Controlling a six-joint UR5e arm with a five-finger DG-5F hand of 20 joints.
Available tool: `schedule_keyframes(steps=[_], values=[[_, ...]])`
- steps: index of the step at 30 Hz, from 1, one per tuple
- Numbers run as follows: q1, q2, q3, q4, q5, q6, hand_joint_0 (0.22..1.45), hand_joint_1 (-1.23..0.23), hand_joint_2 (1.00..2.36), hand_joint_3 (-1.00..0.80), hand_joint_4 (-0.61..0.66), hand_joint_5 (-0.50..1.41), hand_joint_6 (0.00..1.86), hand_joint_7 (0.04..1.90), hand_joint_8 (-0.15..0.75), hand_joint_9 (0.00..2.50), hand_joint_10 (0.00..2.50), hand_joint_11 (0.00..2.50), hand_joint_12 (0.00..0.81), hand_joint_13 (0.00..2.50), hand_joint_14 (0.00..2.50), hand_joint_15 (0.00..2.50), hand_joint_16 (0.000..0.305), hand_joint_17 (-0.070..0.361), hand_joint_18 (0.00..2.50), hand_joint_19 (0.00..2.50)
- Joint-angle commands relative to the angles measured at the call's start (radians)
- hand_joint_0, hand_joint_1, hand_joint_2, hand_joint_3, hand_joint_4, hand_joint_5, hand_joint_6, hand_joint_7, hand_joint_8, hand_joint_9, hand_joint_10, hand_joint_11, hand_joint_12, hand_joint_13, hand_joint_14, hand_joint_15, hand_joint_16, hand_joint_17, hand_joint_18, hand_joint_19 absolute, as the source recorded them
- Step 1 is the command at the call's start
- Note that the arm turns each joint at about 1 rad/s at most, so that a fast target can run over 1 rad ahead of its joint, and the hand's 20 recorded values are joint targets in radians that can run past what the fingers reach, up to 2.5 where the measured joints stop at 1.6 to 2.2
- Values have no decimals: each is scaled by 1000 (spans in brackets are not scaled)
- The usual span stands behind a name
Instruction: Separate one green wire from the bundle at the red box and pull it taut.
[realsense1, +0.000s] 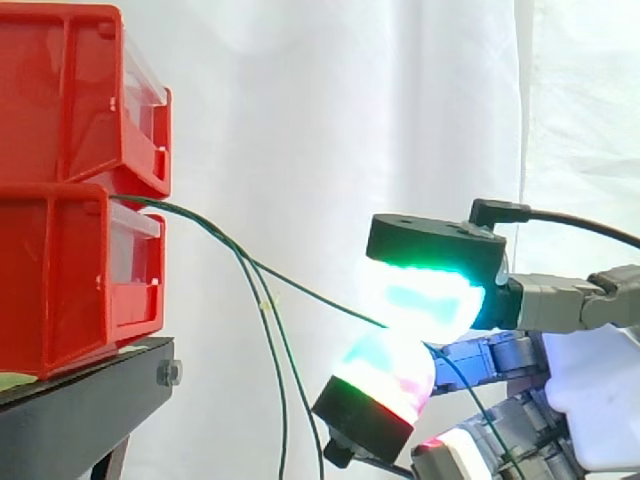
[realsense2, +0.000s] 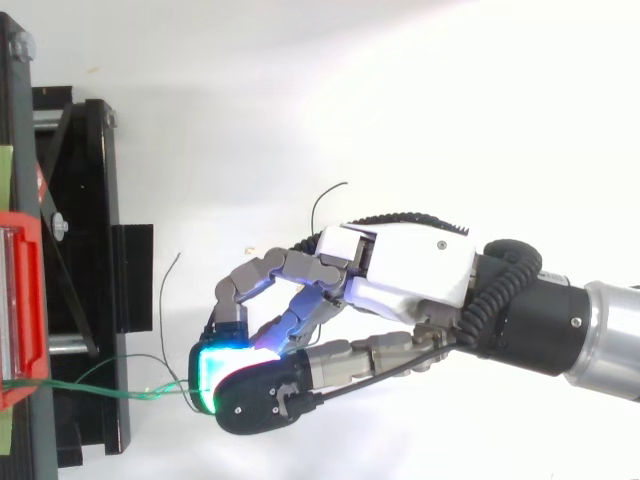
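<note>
Two red bins are stacked at the left on a black stand. A bundle of thin green wires comes out between them. One green wire runs almost straight, down and to the right, into my hand. Two glowing fingertips pinch it, one above and one below. Past the pinch, the wire's tail trails down across the hand. The other green wires hang loose, down from the bundle, to the left of the hand. From above, the held wire spans from the red bin to the fingertips.
A white curtain hangs behind everything. The black stand has a frame with bolts at the left, seen from above. Two thin dark wire ends curl over the white floor near the hand.
</note>
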Motion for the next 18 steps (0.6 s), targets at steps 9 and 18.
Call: schedule_keyframes(steps=[9,18], values=[[8,0,0,0,0,0,686,-791,1023,-98,-205,-180,926,1222,289,1076,16,838,302,849,12,348,43,96,834,408],[10,0,0,0,0,0,686,-790,1023,-97,-206,-180,926,1224,290,1075,15,839,302,846,12,354,42,96,833,408]])
